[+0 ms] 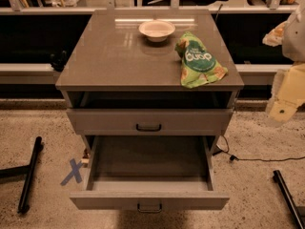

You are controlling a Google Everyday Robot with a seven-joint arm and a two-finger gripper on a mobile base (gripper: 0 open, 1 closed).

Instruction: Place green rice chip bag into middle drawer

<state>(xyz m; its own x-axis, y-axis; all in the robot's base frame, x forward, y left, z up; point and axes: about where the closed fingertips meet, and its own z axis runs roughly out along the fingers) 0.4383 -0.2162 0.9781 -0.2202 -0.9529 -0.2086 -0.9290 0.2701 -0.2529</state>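
**Q:** Where does the gripper sit, and how is the arm posed?

**A:** The gripper (286, 99) appears as a cream-coloured block at the right edge of the view. It is off the right side of the cabinet (119, 61), roughly level with the cabinet's top edge and the dark gap beneath it. The arm (298, 32) rises from it along the same edge as a pale mass, cut off by the frame. Whether the gripper is set wide, set narrow or holding something cannot be told.

**Q:** And the task's thing?

**A:** The green rice chip bag (199, 61) lies flat on the right side of the cabinet top. Its lower end is close to the front right corner and its logo faces up — well apart from the gripper. A pale bowl (157, 30) stands upright behind and to the left of it, near but not touching.

**Q:** The drawers?

**A:** The middle drawer (109, 200) stands drawn far out toward the camera. Its bare grey bottom is in full view, and a small dark handle (149, 207) is centred on its front. Above it the upper drawer front (105, 120) sits nearly flush with the cabinet — it bears a like handle. On the speckled floor (248, 190), a blue cross (72, 171) lies left of the drawer and a thin black cable (257, 159) trails on the right.
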